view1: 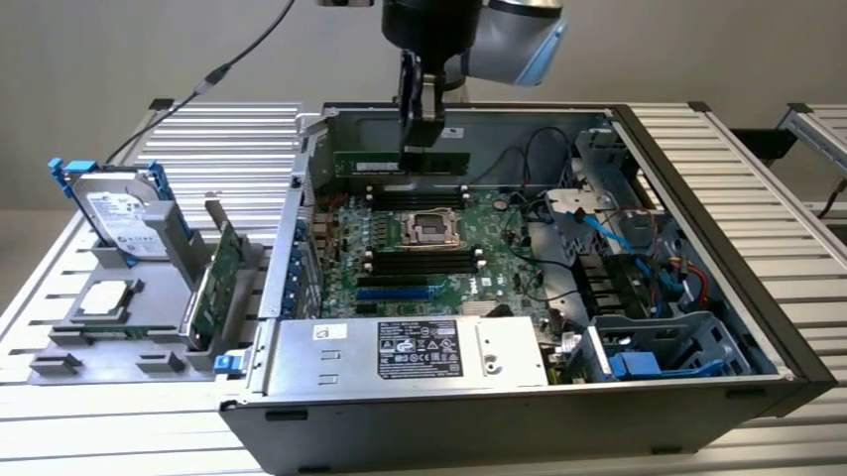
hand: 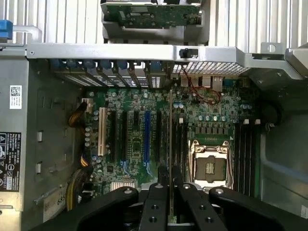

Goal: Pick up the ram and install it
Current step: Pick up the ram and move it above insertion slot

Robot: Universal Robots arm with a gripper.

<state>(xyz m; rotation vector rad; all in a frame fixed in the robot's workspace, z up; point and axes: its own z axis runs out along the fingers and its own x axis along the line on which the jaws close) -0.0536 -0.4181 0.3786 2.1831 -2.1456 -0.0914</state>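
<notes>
Exterior view's got one gripper [view1: 430, 149] pinching one ram [view1: 371, 159] above the motherboard [view1: 397, 268] in one open case [view1: 503, 436], plus one hard drive [view1: 117, 213] and one expansion card [view1: 218, 283] outside.

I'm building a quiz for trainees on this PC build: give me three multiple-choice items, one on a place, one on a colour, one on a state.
1. Where is the ram?
A) in the gripper, over the motherboard
B) flat on the table
C) on the power supply

2. What colour are the hard drive's side rails?
A) red
B) blue
C) yellow

3. The computer case is:
A) closed
B) open
C) upside down

Answers:
1. A, the gripper is shut on the ram inside the case.
2. B, blue rails flank the hard drive.
3. B, the motherboard lies in plain sight.
</notes>
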